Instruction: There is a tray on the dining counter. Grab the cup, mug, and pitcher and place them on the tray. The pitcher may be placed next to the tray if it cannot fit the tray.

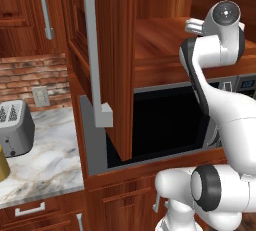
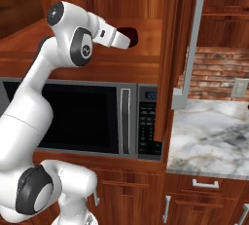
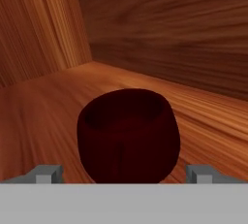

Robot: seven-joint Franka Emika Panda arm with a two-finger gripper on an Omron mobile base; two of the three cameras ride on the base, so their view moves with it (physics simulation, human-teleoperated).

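- Mug (image 3: 128, 136) first: it stands upright on the wooden shelf (image 2: 146, 36) of the open cabinet above the microwave (image 2: 80, 117), so I have the arm raised high and stretched into that opening to reach it.
- Gripper (image 3: 125, 173) is spread wide, holding nothing; in the hand view its two finger tips (image 3: 48, 173) rise at either side of the mug's lower body, with bare gaps showing between them and the maroon wall.
- From this I judge the mug sits centred between the jaws and just ahead of them, not yet touched.
- In the right base view the mug peeks out dark just past the hand's end, deep on the shelf beside the open cabinet door (image 2: 172, 53).
- Over on the marble counter (image 1: 50, 160) at the left stands a grey toaster (image 1: 15, 127).
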